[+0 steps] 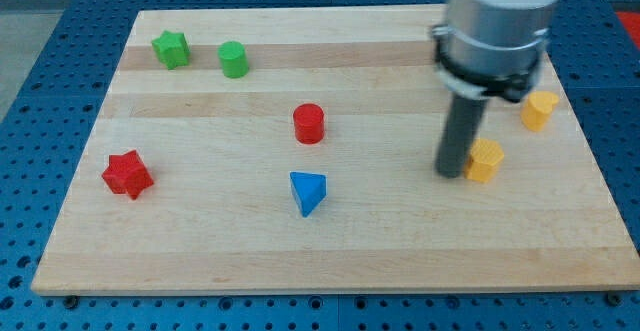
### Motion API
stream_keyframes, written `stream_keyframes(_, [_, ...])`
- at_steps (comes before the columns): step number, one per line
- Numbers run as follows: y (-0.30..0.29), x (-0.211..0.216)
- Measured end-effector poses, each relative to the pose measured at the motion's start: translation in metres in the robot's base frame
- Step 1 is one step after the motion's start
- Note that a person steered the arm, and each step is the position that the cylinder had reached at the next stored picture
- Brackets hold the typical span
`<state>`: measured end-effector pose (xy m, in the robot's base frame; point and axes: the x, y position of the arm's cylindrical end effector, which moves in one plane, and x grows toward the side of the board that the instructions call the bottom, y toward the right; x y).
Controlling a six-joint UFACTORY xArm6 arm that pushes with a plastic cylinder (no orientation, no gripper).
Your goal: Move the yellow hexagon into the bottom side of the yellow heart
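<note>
The yellow hexagon (485,160) lies on the wooden board at the view's right. The yellow heart (538,110) lies above and to the right of it, near the board's right edge, with a gap between them. My tip (452,175) is at the end of the dark rod, just left of the yellow hexagon and touching or almost touching its left side. The arm's grey body hangs over the view's upper right.
A red cylinder (309,123) sits mid-board. A blue triangular block (308,192) lies below it. A red star (127,174) is at the left. A green star (171,48) and a green cylinder (233,59) sit at the upper left. The board (330,261) rests on a blue perforated table.
</note>
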<state>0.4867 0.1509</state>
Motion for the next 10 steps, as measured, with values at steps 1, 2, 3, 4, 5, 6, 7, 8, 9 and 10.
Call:
stream_keyframes(1, [0.064, -0.009])
stream_keyframes(2, [0.044, 0.007])
stream_keyframes(3, [0.015, 0.054])
stream_keyframes(4, [0.052, 0.085])
stream_keyframes(5, [0.102, 0.069])
stream_keyframes(6, [0.117, 0.039])
stream_keyframes(7, [0.119, 0.025])
stream_keyframes(8, [0.122, 0.012])
stream_keyframes(9, [0.122, 0.006])
stream_keyframes(10, [0.122, 0.028])
